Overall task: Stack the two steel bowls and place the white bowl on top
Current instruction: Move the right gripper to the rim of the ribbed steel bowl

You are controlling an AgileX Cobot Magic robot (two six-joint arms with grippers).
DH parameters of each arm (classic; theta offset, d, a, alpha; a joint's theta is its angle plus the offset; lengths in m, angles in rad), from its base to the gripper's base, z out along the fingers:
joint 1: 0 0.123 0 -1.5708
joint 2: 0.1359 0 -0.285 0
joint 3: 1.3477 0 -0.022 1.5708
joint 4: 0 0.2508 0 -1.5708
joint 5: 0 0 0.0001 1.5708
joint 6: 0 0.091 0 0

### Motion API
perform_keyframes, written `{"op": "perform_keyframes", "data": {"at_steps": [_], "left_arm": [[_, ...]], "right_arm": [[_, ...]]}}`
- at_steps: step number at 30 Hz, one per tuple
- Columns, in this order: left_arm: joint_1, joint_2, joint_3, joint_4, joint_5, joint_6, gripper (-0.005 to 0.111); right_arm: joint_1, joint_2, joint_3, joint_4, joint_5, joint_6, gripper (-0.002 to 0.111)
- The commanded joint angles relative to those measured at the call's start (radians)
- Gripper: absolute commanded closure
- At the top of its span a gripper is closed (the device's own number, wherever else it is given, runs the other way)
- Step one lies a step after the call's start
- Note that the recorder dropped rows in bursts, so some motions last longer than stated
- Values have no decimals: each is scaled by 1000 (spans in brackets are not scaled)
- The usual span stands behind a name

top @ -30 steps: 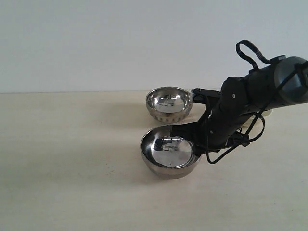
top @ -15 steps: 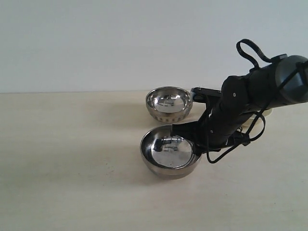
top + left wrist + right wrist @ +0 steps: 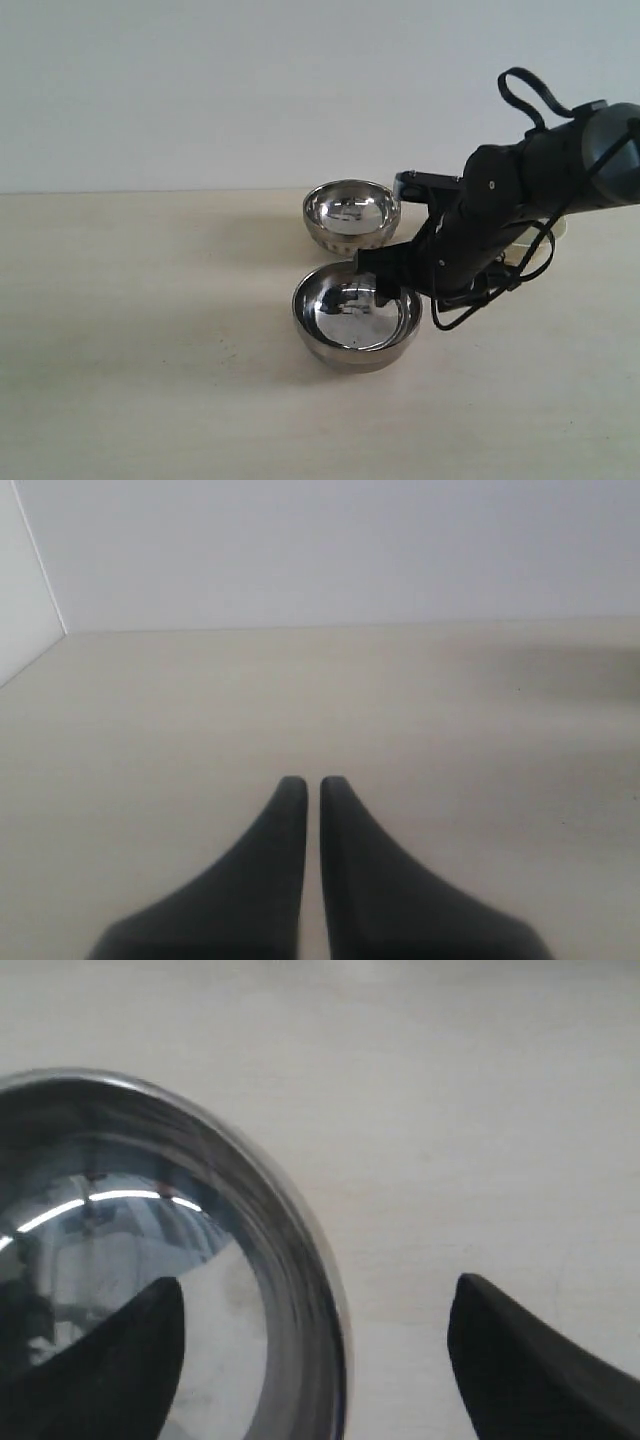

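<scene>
Smooth steel bowl (image 3: pixel 345 325): right gripper (image 3: pixel 315 1295) has opened, jaws apart, now straddling its rim, one finger inside. Grasp appears imminent. Left gripper (image 3: pixel 312 783) closed, empty.

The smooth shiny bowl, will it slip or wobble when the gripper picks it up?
The smooth steel bowl looks mirror-polished, so it may slip. The right gripper straddles one side of its rim, so the bowl would probably tilt. It looks stiff, unlikely to bend.
</scene>
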Motion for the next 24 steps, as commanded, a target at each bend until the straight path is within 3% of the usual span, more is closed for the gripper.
{"op": "perform_keyframes", "data": {"at_steps": [1, 13, 24], "left_arm": [[1, -3, 3, -3, -6, -11, 103], [1, -3, 3, -3, -6, -11, 103], [1, -3, 3, -3, -8, -11, 103]], "right_arm": [[-2, -77, -38, -17, 3, -11, 42], [-6, -121, -115, -17, -93, 4, 42], [-103, 36, -242, -13, -86, 25, 42]]}}
